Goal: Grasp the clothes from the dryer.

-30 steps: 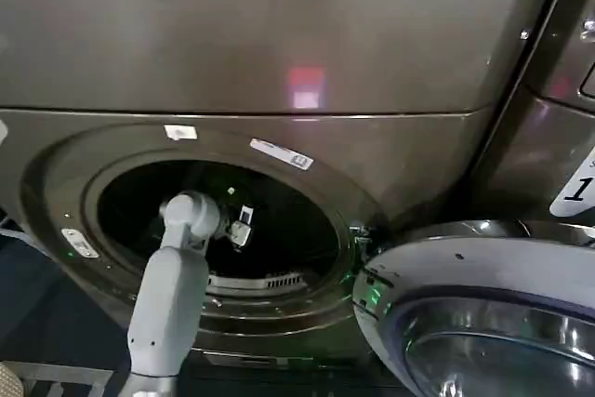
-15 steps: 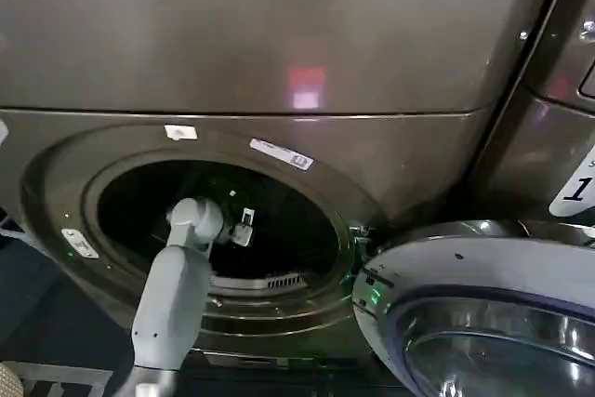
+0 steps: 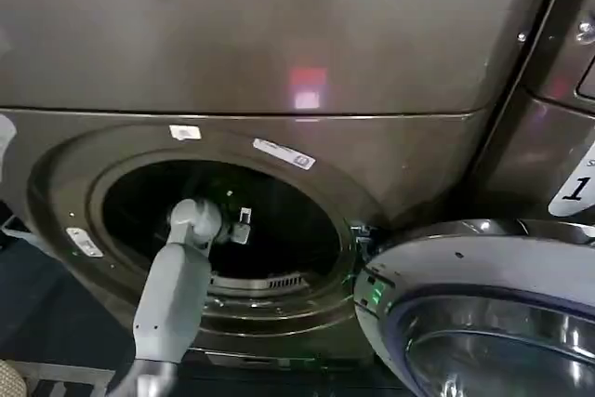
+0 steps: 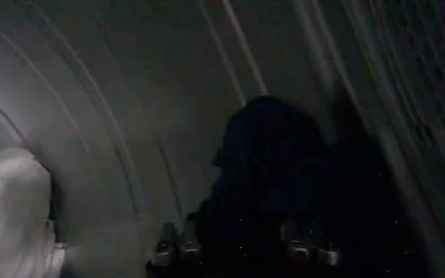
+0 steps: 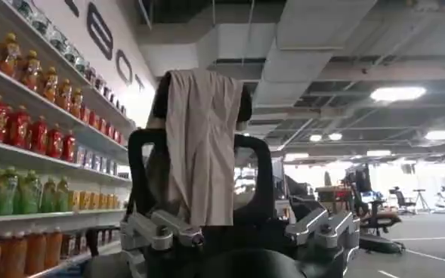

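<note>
The left gripper is spread wide inside the dryer, dark clothes just beyond the fingertips. Closure short of the fabric would likely yield an empty grasp. The right gripper is likewise spread wide.

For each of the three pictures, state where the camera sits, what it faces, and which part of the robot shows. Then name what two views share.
Head view: on the robot's head, facing the dryer and its open door; the left arm reaches into the drum.
Left wrist view: inside the drum, facing dark clothes; left gripper open.
Right wrist view: facing away, toward drink shelves; right gripper open.
Shared: head and left wrist views both show the drum's inside.
</note>
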Robot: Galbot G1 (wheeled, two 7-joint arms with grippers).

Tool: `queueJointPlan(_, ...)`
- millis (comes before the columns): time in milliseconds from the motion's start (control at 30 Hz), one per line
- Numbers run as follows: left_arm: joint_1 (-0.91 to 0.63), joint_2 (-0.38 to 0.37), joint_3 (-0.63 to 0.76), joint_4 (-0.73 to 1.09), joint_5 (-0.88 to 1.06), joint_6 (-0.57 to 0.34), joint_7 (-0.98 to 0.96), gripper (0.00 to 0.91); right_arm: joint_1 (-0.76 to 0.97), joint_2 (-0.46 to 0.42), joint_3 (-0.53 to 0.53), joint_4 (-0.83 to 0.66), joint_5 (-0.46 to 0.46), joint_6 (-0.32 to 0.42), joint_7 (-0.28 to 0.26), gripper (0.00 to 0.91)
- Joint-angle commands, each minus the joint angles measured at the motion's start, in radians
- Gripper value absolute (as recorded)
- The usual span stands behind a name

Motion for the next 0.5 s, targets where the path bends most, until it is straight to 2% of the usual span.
queueJointPlan(33,0.003,0.002,-0.001,0.012,-0.071,0.062,0.001,0.000,0.001,0.002,-0.002,-0.004,-0.001,0.002,0.000,0.907)
queueJointPlan(167,0.001,0.006,-0.002,-0.003,-0.164,0.123,-0.088,0.000,0.000,0.003,-0.007,0.000,0.000,0.001,0.000,0.907)
queueJointPlan(333,-0.006,-0.006,-0.001,-0.021,-0.303,0.199,-0.414,0.000,0.006,0.002,-0.025,0.008,-0.008,0.000,-0.002,0.907)
queueJointPlan(400,-0.001,-0.007,0.012,-0.057,-0.369,0.254,-0.472,0.000,0.015,0.001,-0.037,0.010,-0.039,0.002,0.001,0.907)
queueJointPlan(467,0.004,-0.013,0.027,-0.086,-0.389,0.314,-0.570,0.000,0.024,0.010,-0.034,0.046,-0.033,-0.037,-0.009,0.907)
queueJointPlan(500,0.006,-0.024,0.030,-0.101,-0.398,0.362,-0.628,0.000,0.025,0.012,-0.037,0.051,-0.023,-0.033,-0.011,0.907)
